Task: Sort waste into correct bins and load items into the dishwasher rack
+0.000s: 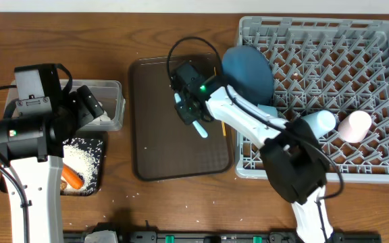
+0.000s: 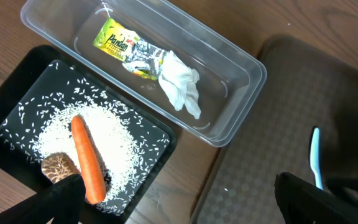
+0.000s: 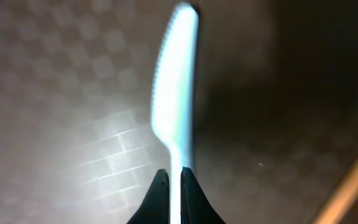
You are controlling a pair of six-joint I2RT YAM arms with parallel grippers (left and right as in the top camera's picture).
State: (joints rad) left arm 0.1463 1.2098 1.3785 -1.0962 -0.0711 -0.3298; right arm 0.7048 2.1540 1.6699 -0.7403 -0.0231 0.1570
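Clamps the right jaws on the thin handle of the light-blue plastic knife (image 3: 174, 93), low over the brown serving tray (image 1: 155, 145), presumably for carrying to the dishwasher rack (image 1: 383, 30). Holds the left jaws wide apart, empty, by the clear tub (image 2: 257, 74).

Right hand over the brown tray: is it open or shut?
Shut. The right wrist view shows the hand pinching the blue knife by its handle end.
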